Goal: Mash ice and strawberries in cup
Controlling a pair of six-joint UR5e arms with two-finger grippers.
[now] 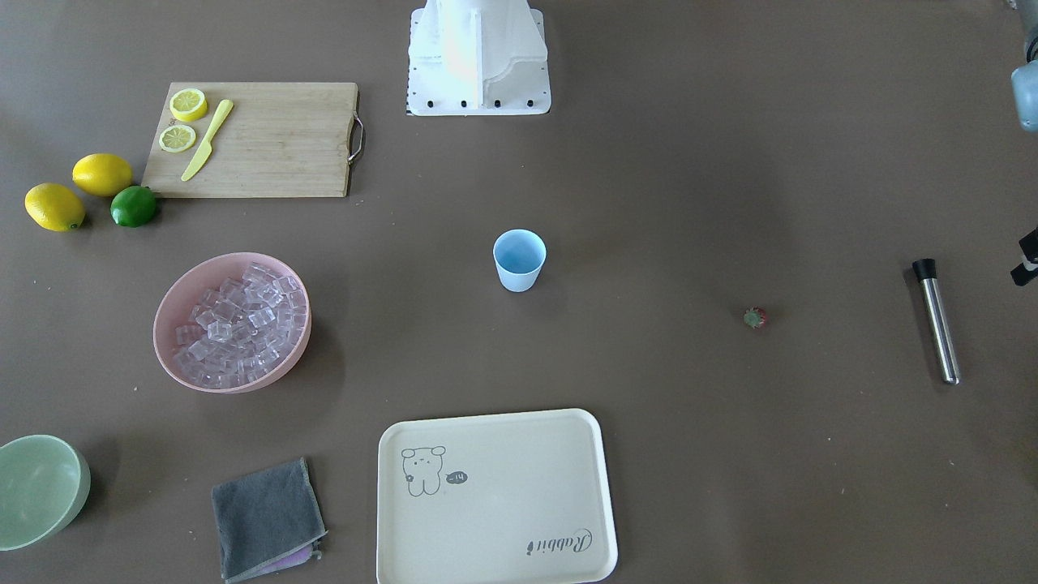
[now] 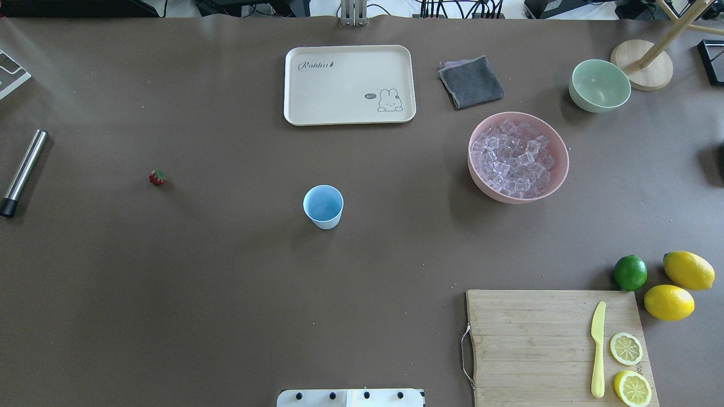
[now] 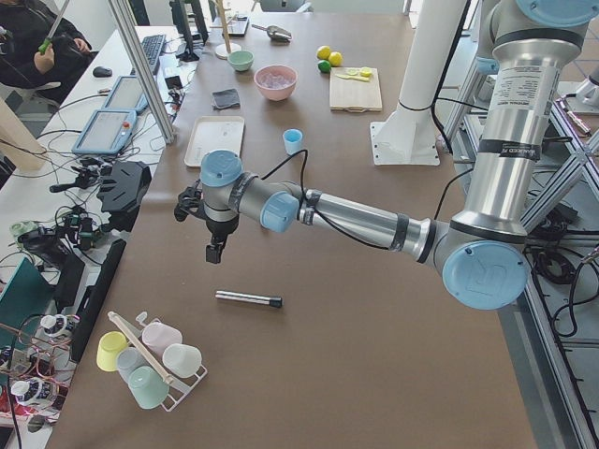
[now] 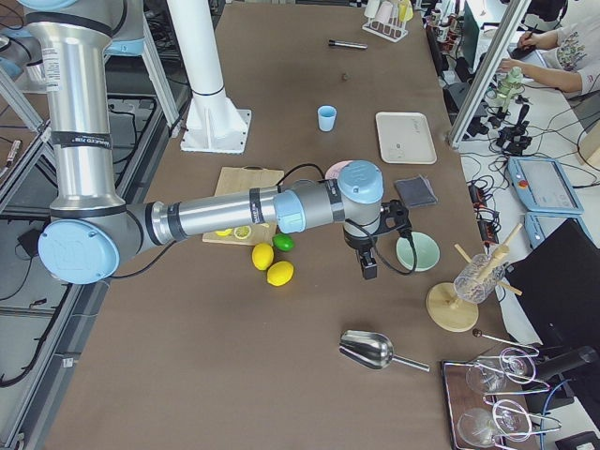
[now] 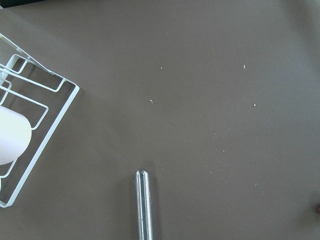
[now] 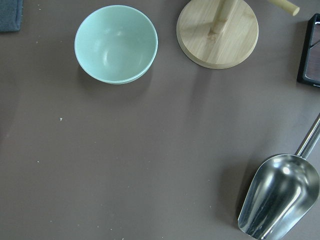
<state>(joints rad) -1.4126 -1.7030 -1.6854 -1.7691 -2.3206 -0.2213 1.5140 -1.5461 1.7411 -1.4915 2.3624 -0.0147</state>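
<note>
Front-facing view: small light-blue plastic cup [image 1: 519,259] upright mid-table, its inside plain blue. Tiny red strawberry with green top [image 1: 755,318] lies on the brown table [image 1: 689,454], well apart from the cup, between it and a steel rod with a black end [image 1: 937,323]. Clear glassy ice cubes [image 1: 239,324] are heaped in a round pink bowl [image 1: 296,357] on the cup's other side, apart from it. Round pale green bowl [image 1: 36,491] is cut off by the frame edge. A black part and a grey-blue joint poke in at the edge by the rod, too little to identify

Overhead view: same layout. The cup [image 2: 323,206] sits between the strawberry [image 2: 158,177] and the ice [image 2: 512,161]. The rod [image 2: 22,172] lies near the picture's edge

Left-end view: left gripper [image 3: 216,251] hangs above the table near the rod [image 3: 248,299], well apart from the far, small cup [image 3: 293,141]. Jaws dark and small, cannot tell whether apart or together

Right-end view: right gripper [image 4: 367,265] hangs just beside the green bowl [image 4: 417,251]. Jaws' state unreadable. The arm hides most of the pink bowl

Left wrist view: only the rod's rounded tip [image 5: 143,205] shows, the rest cut off below. A white wire rack [image 5: 50,120] is cropped at the edge. A red speck at the frame's far edge, too small to identify

Right wrist view: green bowl [image 6: 116,44] whole. A shiny metal scoop [image 6: 280,200] and a round wooden base [image 6: 217,32] are both cropped
</note>
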